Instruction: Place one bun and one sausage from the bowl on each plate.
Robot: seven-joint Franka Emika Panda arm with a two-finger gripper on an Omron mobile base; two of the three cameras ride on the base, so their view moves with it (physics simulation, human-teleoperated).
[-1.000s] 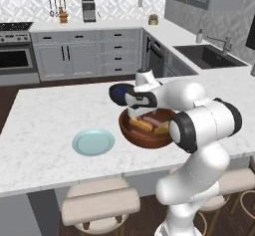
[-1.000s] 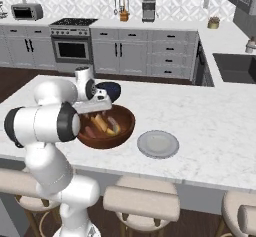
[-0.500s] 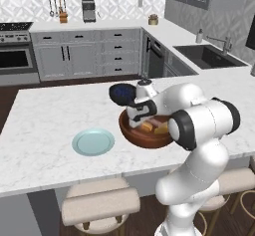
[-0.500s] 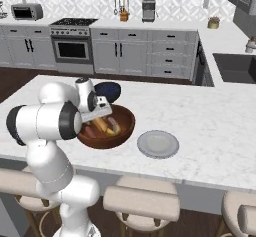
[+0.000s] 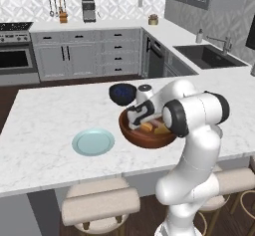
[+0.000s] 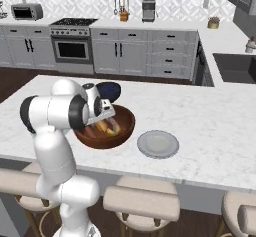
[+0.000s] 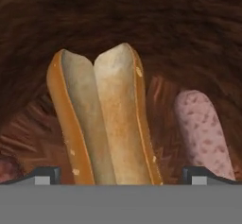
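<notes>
Setting: a rendered kitchen with a white marble island counter (image 5: 45,115), grey cabinets behind it and padded stools in front.
Wooden bowl: a large, deep, reddish-brown wooden bowl (image 5: 130,133) sits on the island in front of the robot, nearer the stool side than the far edge.
Bowl contents: buns and sausages lie on its floor; from the base cameras they read as tan and pinkish shapes too small to count.
Bun: in the hand view a split bun (image 7: 101,119), golden crust with a pale cut down the middle, lies lengthwise on the dark wood straight ahead of the hand.
Sausage: a pink speckled sausage (image 7: 204,132) lies just beside the bun in the hand view, apart from it, also on the bowl's floor.
Gripper: the gripper (image 7: 120,176) is lowered inside the bowl, its jaws spread wide with one fingertip on either side of the bun, holding nothing.
Plate: a round, pale blue-grey plate (image 5: 93,142) rests on the island near the wooden bowl, with nothing on it.
Blue bowl: a smaller dark blue bowl (image 5: 122,93) stands just behind the wooden bowl; its inside cannot be made out.
</notes>
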